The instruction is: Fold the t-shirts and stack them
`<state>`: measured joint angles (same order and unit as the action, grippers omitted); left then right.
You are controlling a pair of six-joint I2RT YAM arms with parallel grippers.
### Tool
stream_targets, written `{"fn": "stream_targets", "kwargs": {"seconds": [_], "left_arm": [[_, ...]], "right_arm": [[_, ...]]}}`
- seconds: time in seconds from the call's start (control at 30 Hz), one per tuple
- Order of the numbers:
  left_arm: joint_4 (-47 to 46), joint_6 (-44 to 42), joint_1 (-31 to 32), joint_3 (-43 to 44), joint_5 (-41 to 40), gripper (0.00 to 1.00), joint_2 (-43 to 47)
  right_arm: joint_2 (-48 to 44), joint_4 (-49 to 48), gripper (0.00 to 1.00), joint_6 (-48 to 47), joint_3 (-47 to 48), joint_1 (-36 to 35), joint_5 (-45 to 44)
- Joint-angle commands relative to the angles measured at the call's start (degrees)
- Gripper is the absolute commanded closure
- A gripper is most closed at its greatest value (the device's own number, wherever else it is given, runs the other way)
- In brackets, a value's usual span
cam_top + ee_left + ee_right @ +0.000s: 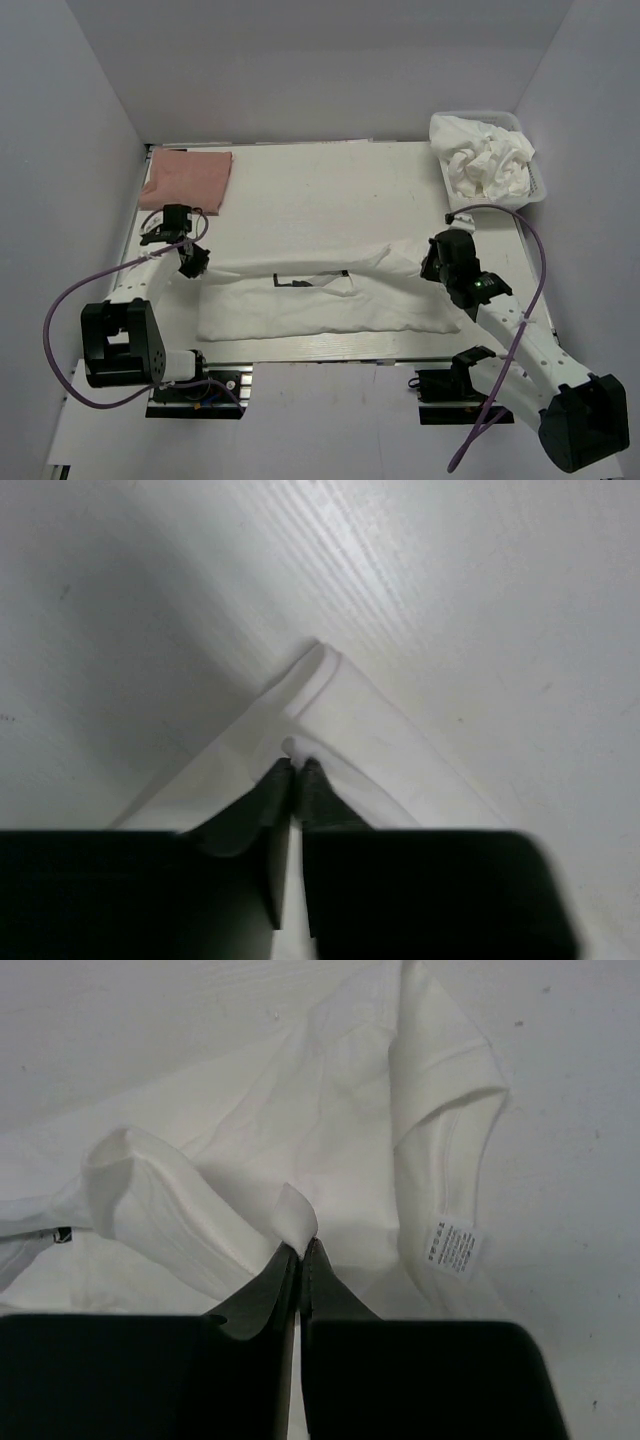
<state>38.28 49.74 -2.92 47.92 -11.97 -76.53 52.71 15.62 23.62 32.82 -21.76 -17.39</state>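
- White t-shirt (320,305) is pinched at both ends: the left gripper (297,768) has its jaws all but together on a folded corner of the cloth, and the right gripper (300,1248) is clamped tight on a small upstanding fold.
- Left wrist view: the gripped corner is held up off the table (330,190), with its hem layers visible just beyond the tips.
- Right wrist view: a short sleeve (445,1080) lies just past the tips, and a care label (452,1248) faces up beside the right finger.
- Overhead: the garment lies across the near half of the table as a wide band, its far edge running between the two grippers.
- Salmon-pink shirt (188,180) lies folded at the far left corner, well apart.
- Crumpled white shirts (485,155) fill the lattice basket (540,185) at the far right corner.
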Motion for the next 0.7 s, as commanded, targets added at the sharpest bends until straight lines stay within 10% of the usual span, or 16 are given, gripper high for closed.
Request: {"fn": "stream_targets", "kwargs": {"seconds": [0.0, 0.07, 0.1, 0.13, 0.3, 0.47, 0.67], "left_arm": [[4.3, 4.9, -0.3, -2.6, 0.1, 0.74, 1.7], [8.7, 5.8, -0.3, -3.4, -1.7, 0.56, 2.3], [10.5, 7.2, -0.3, -4.0, -2.3, 0.13, 2.9], [12.3, 8.1, -0.9, -4.8, -3.1, 0.01, 3.4], [23.0, 12.3, -0.9, -2.4, -6.0, 0.00, 10.2], [21.1, 10.1, -0.9, 4.7, -5.3, 0.00, 14.7], [10.6, -2.3, -0.2, 7.2, 6.1, 0.00, 11.1]], "right_arm": [[-3.0, 3.3, 1.00, 6.1, -2.2, 0.2, 0.7], [-4.1, 8.8, 0.91, 10.7, -3.2, 0.1, 0.6], [-6.3, 10.5, 0.87, 12.0, -3.4, 0.2, 0.4], [-7.3, 16.8, 0.59, 16.5, -3.4, 0.3, 0.6], [-18.5, 26.7, 0.10, 20.2, -1.3, 0.2, 1.3], [-20.7, 12.0, 0.10, 12.2, -0.2, 0.1, 8.1], [1.5, -7.8, 0.10, 5.0, 0.3, 0.0, 21.4]]}}
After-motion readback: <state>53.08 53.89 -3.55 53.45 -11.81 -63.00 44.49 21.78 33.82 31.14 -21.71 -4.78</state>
